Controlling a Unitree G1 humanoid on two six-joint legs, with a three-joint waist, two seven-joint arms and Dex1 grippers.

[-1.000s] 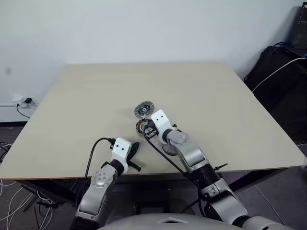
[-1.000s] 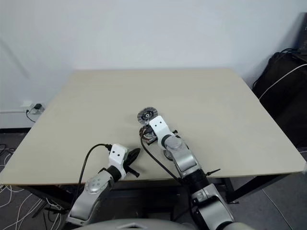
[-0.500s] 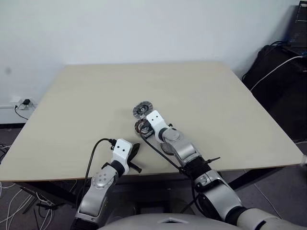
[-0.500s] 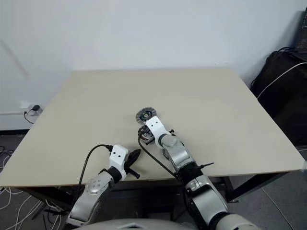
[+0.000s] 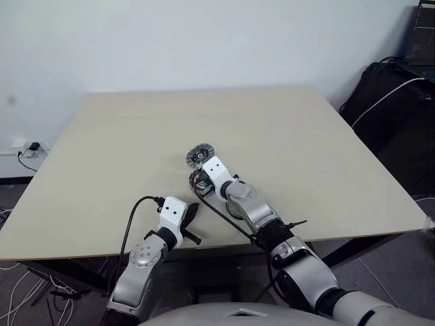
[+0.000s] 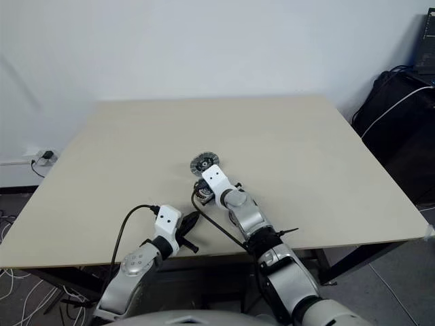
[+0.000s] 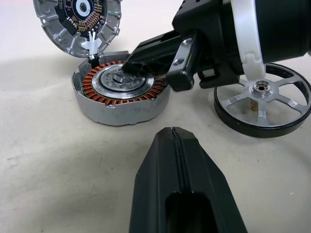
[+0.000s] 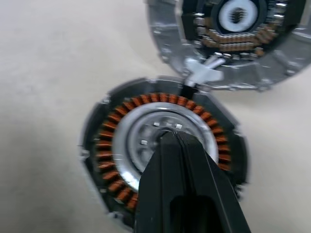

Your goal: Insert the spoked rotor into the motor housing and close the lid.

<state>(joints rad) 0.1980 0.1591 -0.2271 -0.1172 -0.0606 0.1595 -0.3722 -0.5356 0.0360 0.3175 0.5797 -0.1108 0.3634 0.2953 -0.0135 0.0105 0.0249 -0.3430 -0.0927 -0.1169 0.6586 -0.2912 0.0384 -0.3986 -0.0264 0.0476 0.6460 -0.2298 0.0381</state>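
Reaching further left and down than a second ago, the right hand (image 7: 129, 63), fingers pressed together and empty, now hovers over the motor housing (image 7: 121, 94); the spoked rotor (image 7: 262, 108) lies uninserted just beside it on the surface (image 5: 136, 136).

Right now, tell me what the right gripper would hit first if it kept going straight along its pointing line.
Probably the motor housing: the right gripper, shut, points at its silver centre, seemingly just above it.

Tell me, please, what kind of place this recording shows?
Probably an office or lab room used as a test bench. A plain beige table stands against a bare white wall, a wall socket with loose cables sits low on the left, and small motor parts lie on the table.
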